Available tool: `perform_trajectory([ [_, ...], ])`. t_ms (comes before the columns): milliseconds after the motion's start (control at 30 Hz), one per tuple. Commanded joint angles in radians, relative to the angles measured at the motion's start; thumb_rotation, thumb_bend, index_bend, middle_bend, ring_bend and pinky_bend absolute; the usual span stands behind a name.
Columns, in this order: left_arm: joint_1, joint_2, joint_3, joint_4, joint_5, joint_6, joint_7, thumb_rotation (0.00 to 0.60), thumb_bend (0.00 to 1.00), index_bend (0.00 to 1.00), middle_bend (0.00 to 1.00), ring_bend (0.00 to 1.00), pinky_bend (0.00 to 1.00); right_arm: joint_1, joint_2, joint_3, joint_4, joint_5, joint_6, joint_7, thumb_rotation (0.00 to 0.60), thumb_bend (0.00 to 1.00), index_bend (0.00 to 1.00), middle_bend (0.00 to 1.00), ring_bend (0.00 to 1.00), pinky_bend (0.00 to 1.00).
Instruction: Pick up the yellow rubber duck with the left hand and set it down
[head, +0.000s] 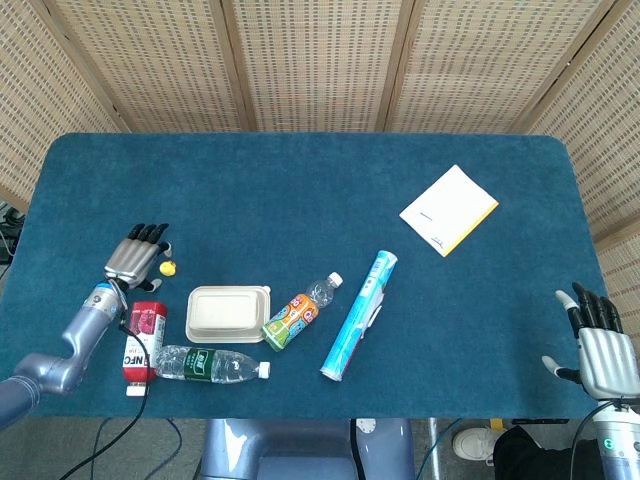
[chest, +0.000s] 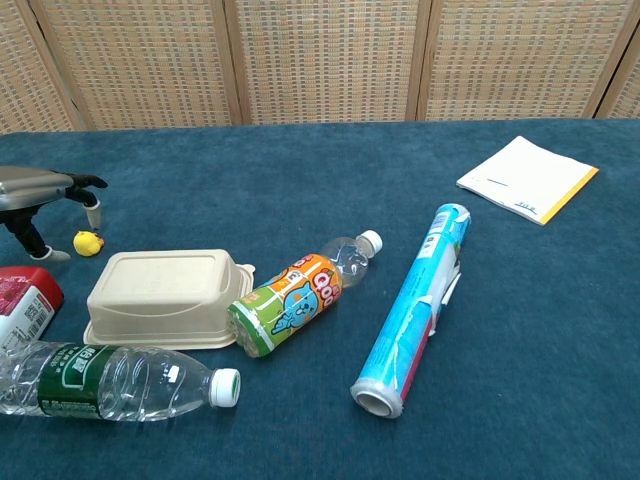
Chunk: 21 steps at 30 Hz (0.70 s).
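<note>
The small yellow rubber duck (head: 168, 268) (chest: 88, 243) sits on the blue table near its left side. My left hand (head: 137, 254) (chest: 42, 195) hovers just left of the duck, fingers apart, thumb reaching down beside it; nothing is held. My right hand (head: 598, 340) hovers at the table's front right corner, fingers spread and empty, seen only in the head view.
A beige lidded box (head: 227, 313) lies right of the duck. A red bottle (head: 143, 342) and a clear green-label bottle (head: 210, 364) lie in front. An orange drink bottle (head: 296, 315), a blue roll (head: 359, 315) and a notepad (head: 449, 209) lie further right.
</note>
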Motion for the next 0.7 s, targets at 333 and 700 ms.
perform_trajectory([
  [333,-0.002,-0.029,0.002,0.027,0.000,0.011,0.003,0.600,0.29,0.42,0.00,0.00,0.00,0.001,0.001,-0.001,0.000,0.001,-0.003,0.001,0.600,0.00,0.10,0.00,0.00,0.00],
  [700,0.003,-0.046,0.007,0.024,0.017,0.055,0.026,0.600,0.33,0.48,0.00,0.00,0.00,-0.002,0.002,-0.002,-0.002,-0.003,0.004,0.002,0.600,0.00,0.10,0.00,0.00,0.00],
])
